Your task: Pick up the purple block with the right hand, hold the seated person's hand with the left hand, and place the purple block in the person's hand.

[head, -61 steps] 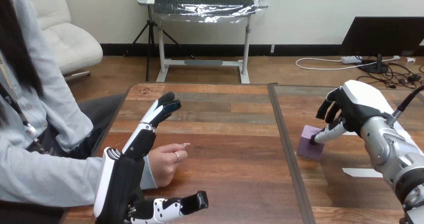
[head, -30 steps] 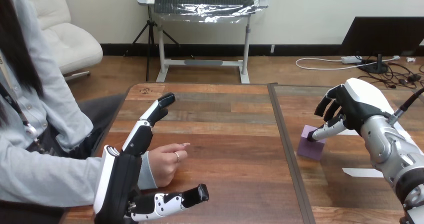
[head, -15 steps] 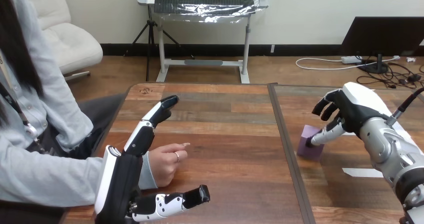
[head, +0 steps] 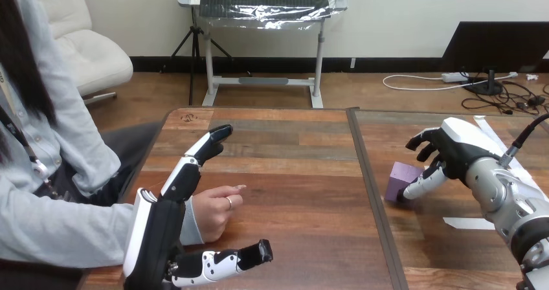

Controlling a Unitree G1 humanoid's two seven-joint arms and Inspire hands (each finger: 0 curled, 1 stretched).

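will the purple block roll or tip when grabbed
The purple block looks flat-faced and boxy, so it probably slides rather than rolls. Its matte surface suggests fair grip, though the right hand at one side might nudge it away.

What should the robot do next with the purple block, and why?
Probably close the right hand around the purple block: its thumb is at the block's side, its fingers are not yet round it, and the block lies on the table.

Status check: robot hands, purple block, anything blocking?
Left robot hand open beside the person's hand, not holding it. Right robot hand at purple block, grasp unclear; block on table. Nothing in the way.
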